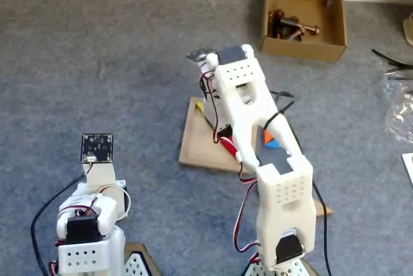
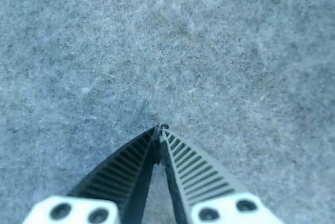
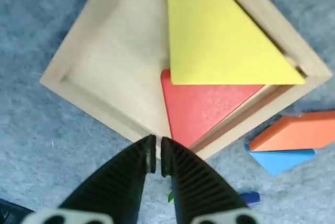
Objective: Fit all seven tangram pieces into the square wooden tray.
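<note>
The square wooden tray (image 3: 99,62) (image 1: 197,147) lies on the grey carpet under the right arm. Inside it lies a big yellow triangle (image 3: 214,30) with one tip over the rim, and a red triangle (image 3: 201,106) beside it. An orange parallelogram (image 3: 296,130) and a blue piece (image 3: 280,158) rest on the carpet just outside the tray (image 1: 268,138). My right gripper (image 3: 158,156) hangs shut and empty above a tray corner. My left gripper (image 2: 159,130) is shut with nothing in it, over bare carpet, far from the tray.
A cardboard box (image 1: 303,11) with copper-coloured parts stands at the back right. Clear plastic bags (image 1: 400,105) lie at the right edge. Small green (image 3: 171,197) and blue (image 3: 251,199) bits peek out behind the right fingers. The left arm (image 1: 90,224) sits folded at the front left.
</note>
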Available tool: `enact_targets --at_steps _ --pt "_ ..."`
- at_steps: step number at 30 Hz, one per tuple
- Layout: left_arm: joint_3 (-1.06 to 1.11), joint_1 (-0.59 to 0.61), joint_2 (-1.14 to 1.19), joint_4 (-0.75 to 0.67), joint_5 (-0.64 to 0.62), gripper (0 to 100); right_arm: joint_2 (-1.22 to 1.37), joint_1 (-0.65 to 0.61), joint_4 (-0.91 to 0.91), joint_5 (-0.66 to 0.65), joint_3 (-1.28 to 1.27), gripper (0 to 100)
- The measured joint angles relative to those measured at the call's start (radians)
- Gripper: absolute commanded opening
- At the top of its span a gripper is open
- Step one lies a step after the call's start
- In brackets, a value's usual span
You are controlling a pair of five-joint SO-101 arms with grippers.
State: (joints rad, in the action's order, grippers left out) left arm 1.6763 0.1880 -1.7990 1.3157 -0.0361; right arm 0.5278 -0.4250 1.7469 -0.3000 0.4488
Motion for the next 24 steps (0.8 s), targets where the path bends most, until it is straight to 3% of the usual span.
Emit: enact_targets --at_steps 9,24 --pt "0.0 0.0 0.0 0.0 0.0 0 0.0 -0.031 -0.006 0.0 -0.048 0.5" --pt "0.0 0.0 0.0 0.0 0.0 0 0.0 -0.066 -0.311 0.0 -0.212 0.5"
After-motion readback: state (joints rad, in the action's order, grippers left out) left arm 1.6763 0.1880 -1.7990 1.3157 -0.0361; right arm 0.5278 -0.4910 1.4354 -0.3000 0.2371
